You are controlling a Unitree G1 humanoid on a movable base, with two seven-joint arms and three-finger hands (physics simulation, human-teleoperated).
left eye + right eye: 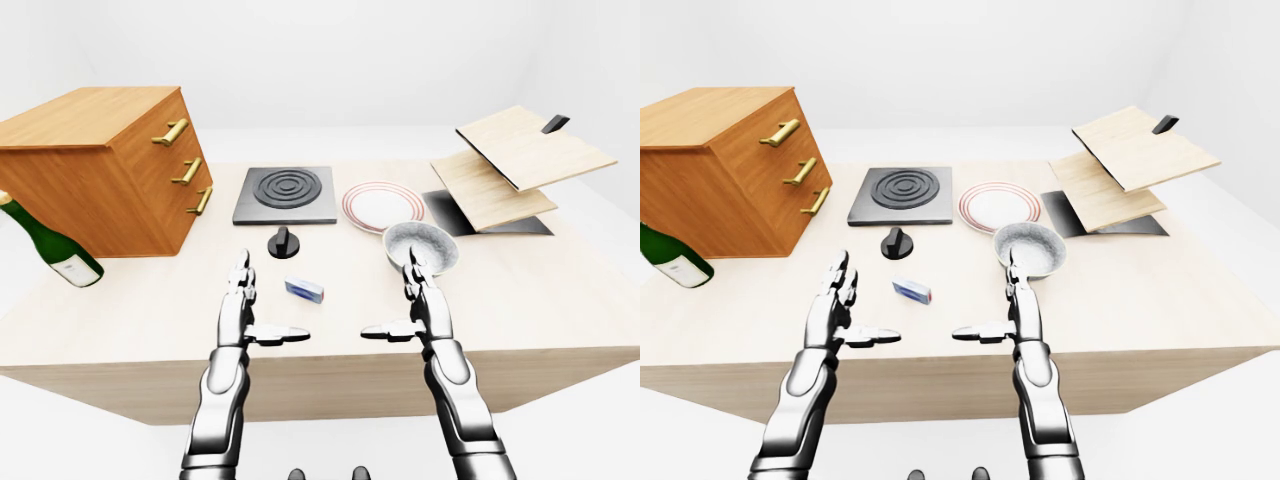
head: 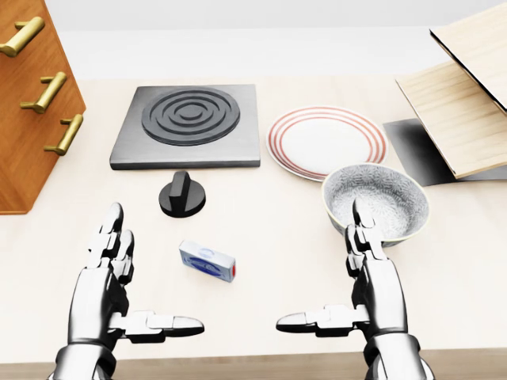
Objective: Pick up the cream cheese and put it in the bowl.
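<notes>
Between the two raised hands, low in the head view, lies the task's thing: the left hand (image 2: 119, 285) and the right hand (image 2: 360, 285) both hover above the worktop (image 2: 277, 237) with fingers straight up and thumbs pointed inward at each other — spread wide, holding nothing. The cream cheese (image 2: 207, 262) rests flat on the worktop between them, somewhat nearer the left hand than the right and touching neither. It is a small white-and-blue rectangular pack with a red end, lying at a slight slant. I judge it light and fairly stiff in its wrapper, though soft enough inside to dent under a hard squeeze, and its glossy skin may be a little slippery — so a moderate pinch across the two long sides, from above, looks the safest hold. Just above the cream cheese in this view stands a black knob (image 2: 182, 195), close enough to get in the way of fingers. Beyond it is the dark burner plate (image 2: 188, 125). To the right of the cream cheese, past the right hand's fingertips, sits the speckled grey bowl (image 2: 375, 202), open and upright, with the red-rimmed plate (image 2: 326, 142) just above it.
</notes>
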